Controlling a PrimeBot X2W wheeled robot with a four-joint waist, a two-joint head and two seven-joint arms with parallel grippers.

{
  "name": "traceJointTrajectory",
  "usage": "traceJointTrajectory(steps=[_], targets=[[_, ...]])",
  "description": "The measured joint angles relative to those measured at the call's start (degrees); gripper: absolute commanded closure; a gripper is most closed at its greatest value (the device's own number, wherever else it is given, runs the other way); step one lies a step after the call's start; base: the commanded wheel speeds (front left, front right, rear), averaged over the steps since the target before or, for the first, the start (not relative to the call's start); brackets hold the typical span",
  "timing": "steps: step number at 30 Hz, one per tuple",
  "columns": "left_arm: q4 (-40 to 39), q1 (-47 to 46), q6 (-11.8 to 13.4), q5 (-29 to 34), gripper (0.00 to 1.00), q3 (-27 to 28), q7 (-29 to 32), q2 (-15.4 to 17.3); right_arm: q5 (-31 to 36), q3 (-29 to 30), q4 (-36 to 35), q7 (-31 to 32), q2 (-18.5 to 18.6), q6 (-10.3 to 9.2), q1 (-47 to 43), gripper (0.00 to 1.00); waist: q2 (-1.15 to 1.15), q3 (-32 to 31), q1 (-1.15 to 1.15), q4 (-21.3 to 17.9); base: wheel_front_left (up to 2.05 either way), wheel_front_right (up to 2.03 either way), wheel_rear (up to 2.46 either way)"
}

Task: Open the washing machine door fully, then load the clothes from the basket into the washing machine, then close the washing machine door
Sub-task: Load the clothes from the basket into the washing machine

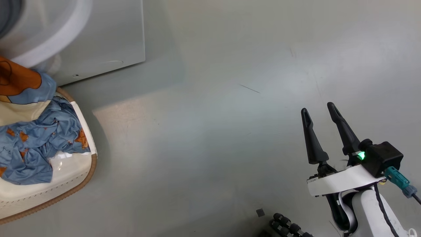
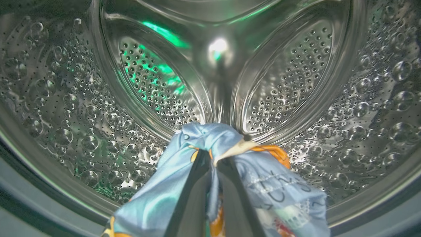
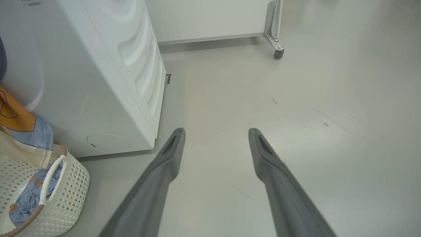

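My left gripper [image 2: 213,156] reaches into the washing machine's perforated steel drum [image 2: 65,115] and is shut on a fold of the clothes [image 2: 263,187], light blue with orange print. The rest of the clothes [image 1: 39,141] lie in the basket [image 1: 65,187], cream with a brown rim, at the lower left. A stretch of the fabric [image 1: 19,79] rises from the basket toward the white washing machine [image 1: 108,39]. My right gripper [image 1: 317,109] hovers open over bare floor, far right of the basket, with nothing between its fingers. The washing machine door is out of view.
The right wrist view shows the machine's side [image 3: 98,82], the basket [image 3: 65,194] at its foot and a white wheeled panel [image 3: 276,49] at the back. Grey floor [image 1: 213,131] stretches right of the basket. A small dark square [image 1: 260,212] lies near my base.
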State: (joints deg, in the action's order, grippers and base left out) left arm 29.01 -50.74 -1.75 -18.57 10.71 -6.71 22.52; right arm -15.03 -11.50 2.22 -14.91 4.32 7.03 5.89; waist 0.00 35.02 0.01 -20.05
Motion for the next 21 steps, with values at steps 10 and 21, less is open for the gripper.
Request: traceJointTrajectory(steps=[10,21], targets=[[2.9,-6.1,1.0,0.0,1.0,1.7,-2.7,2.3,0.0,-1.7,0.0,0.0,0.4,0.0,1.9,0.0,0.0,3.9,0.0,-0.7,0.0,0.0,0.0],[5.6,-13.3,0.8,2.0,1.0,-0.2,-5.2,3.8,-0.2,-2.0,0.2,0.0,0.2,0.0,1.9,0.0,0.0,5.9,-0.01,-1.3,0.0,0.0,0.0]])
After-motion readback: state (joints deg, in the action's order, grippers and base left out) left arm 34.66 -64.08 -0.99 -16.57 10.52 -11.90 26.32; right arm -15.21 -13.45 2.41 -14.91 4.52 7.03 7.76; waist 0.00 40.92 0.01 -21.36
